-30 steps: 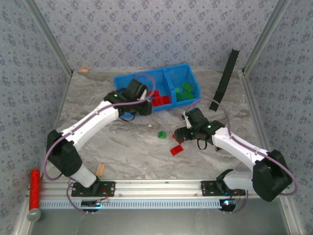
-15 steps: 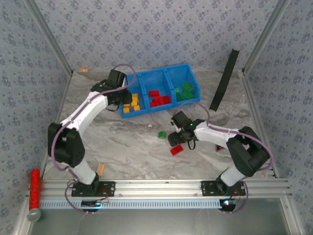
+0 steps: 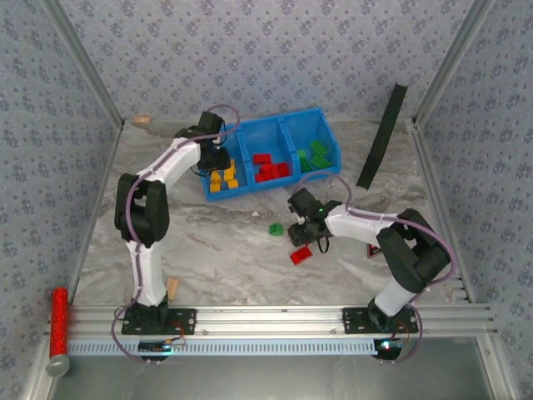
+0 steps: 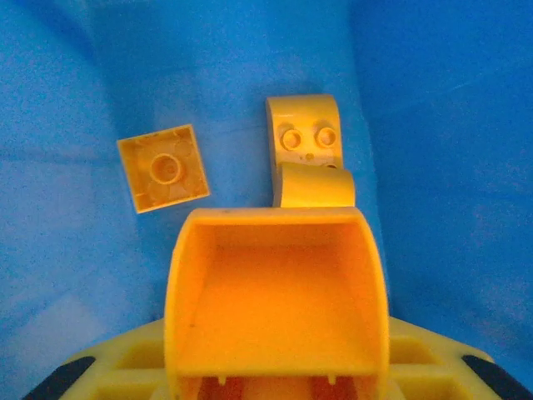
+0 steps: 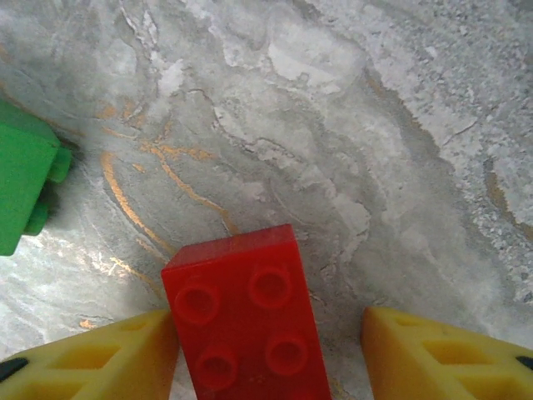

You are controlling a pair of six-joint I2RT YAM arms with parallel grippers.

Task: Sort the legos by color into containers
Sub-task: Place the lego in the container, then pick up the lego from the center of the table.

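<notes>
Toward the back of the marble table (image 3: 208, 242): blue bin (image 3: 266, 122) with 3 compartments side by side. In the left compartment (image 4: 75, 100), yellow-orange bricks (image 3: 223, 179). In the middle compartment (image 3: 262, 142), red bricks (image 3: 271, 168). In the right compartment (image 3: 304, 132), green bricks (image 3: 315, 156).

Over the left compartment: left gripper (image 4: 275, 350), blue walls all around in the wrist view. Between its 2 yellow fingers (image 4: 433, 358), pinched on both sides: a hollow yellow-orange brick (image 4: 275, 283), open underside toward the camera. Below it, on the blue floor: a square yellow brick (image 4: 164, 168) lying underside up, apart from the others. Also a studded yellow brick (image 4: 304, 133), and touching its near end a small curved yellow piece (image 4: 316, 185).

In front of the bin, a little right of the table's centre: right gripper (image 5: 268, 325), low at the marble, jaws spread around a single red brick (image 5: 250, 308). Brick flat on the table, studs up, 4 of them in sight. One finger (image 5: 92, 358) touching the brick's side; the other finger (image 5: 450, 350) apart from it, with bare marble in the gap. Near the red brick but not touching it: a single green brick (image 5: 25, 187), also on the table.

Near the left arm's base: tan wooden block (image 3: 171, 288). At the near left corner, beside the rail: long red cylinder (image 3: 58, 327). By the right frame post: a black strip (image 3: 381, 137), tilted.
</notes>
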